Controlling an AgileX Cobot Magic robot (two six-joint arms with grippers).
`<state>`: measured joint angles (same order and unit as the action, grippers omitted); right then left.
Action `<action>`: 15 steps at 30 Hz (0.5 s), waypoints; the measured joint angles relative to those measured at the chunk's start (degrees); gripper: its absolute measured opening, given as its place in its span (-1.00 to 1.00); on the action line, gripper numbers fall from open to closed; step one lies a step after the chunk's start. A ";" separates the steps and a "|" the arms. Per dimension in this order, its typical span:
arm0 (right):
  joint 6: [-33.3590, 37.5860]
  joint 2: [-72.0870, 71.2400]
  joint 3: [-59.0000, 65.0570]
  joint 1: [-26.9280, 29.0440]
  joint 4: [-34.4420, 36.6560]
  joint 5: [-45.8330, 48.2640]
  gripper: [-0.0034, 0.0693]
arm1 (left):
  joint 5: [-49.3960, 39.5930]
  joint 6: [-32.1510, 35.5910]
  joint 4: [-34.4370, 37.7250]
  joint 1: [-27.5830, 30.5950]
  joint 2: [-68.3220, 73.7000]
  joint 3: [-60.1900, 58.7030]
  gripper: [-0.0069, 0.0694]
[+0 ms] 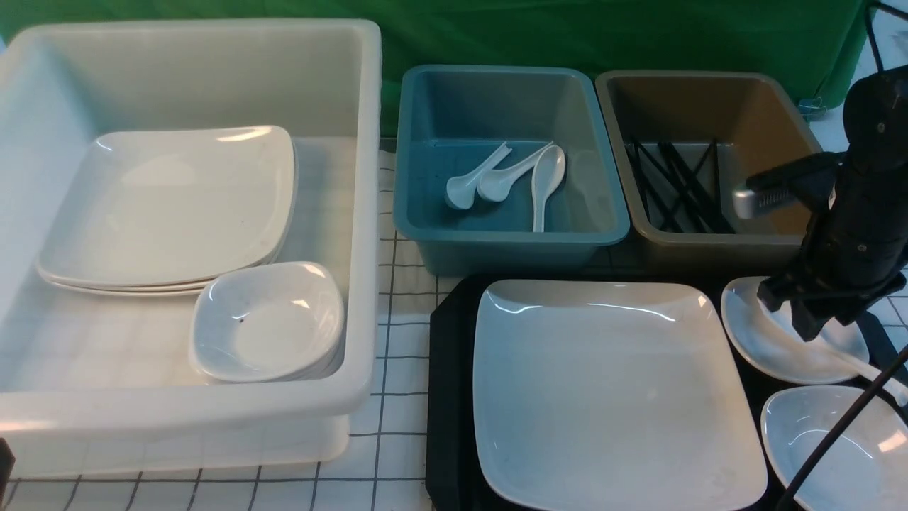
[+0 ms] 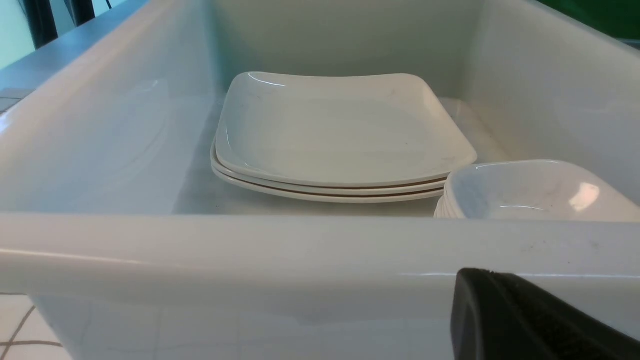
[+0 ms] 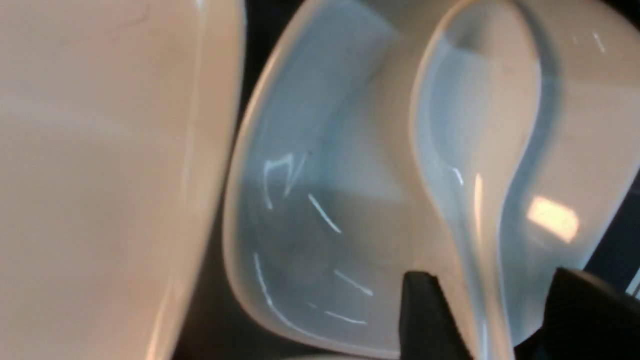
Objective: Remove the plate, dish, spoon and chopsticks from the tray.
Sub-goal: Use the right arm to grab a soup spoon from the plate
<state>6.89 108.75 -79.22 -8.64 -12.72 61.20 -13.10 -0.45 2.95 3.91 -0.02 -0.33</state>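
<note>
The large white square plate (image 1: 610, 390) (image 3: 100, 175) lies on the black tray (image 1: 450, 397). To its right on the tray sit a small white dish (image 1: 773, 341) (image 3: 325, 200) and a second one (image 1: 830, 447) nearer me. The white spoon (image 1: 862, 365) (image 3: 475, 125) rests in the farther dish. My right gripper (image 1: 809, 326) (image 3: 492, 275) hangs low over that dish, open, its fingers either side of the spoon's handle with a gap showing. Black chopsticks (image 1: 681, 184) lie in the brown bin. My left gripper (image 2: 500, 310) is shut and empty, just outside the white tub's near wall.
A big white tub (image 1: 362, 213) (image 2: 320, 240) at the left holds stacked square plates (image 1: 170, 206) and small dishes (image 1: 266, 323). Behind the tray stand a blue bin (image 1: 511, 245) with three spoons and the brown bin (image 1: 716, 245). A black cable (image 1: 844, 426) crosses the nearer dish.
</note>
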 joint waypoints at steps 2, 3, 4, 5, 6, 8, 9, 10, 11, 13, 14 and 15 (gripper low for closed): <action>0.45 1.43 0.00 0.00 -2.17 -0.06 0.03 | 0.00 0.45 0.00 0.00 0.00 0.00 -0.81; 0.58 2.09 0.00 0.00 -3.08 -0.06 0.03 | 0.00 0.45 0.00 0.00 0.00 0.00 -0.81; 0.63 2.61 0.00 0.00 -3.70 -0.06 0.03 | 0.00 0.14 0.00 0.00 0.00 0.00 -0.81; 0.63 3.21 0.00 0.00 -4.20 -0.13 0.03 | 0.00 0.14 0.00 0.00 0.00 0.00 -0.81; 0.65 3.79 0.00 0.00 -4.49 -0.20 0.03 | 0.00 0.14 0.00 0.00 0.00 0.00 -0.81; 0.70 5.01 0.00 0.00 -4.77 -0.34 0.03 | 0.00 0.14 0.00 0.00 0.00 0.00 -0.81; 0.70 5.55 0.00 0.00 -4.82 -0.39 0.03 | 0.00 0.14 0.00 0.00 0.00 0.00 -0.81; 0.70 5.85 0.00 0.00 -4.82 -0.45 0.03 | 0.00 0.14 0.00 0.00 0.00 0.00 -0.81; 0.70 6.14 0.00 0.00 -4.82 -0.63 0.03 | 0.00 0.14 0.00 0.00 0.00 0.00 -0.81; 0.70 6.48 0.00 0.00 -4.71 -0.98 0.03 | 0.00 0.14 0.00 0.00 0.00 0.00 -0.81; 0.70 6.53 0.00 0.00 -4.70 -1.09 0.03 | 0.00 0.14 0.00 0.00 0.00 0.00 -0.81; 0.70 6.53 0.00 0.00 -4.70 -1.09 0.03 | 0.00 0.14 0.00 0.00 0.00 0.00 -0.81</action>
<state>7.59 115.27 -79.22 -8.64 -17.42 60.12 -13.10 -0.30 2.95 3.91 -0.02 -0.33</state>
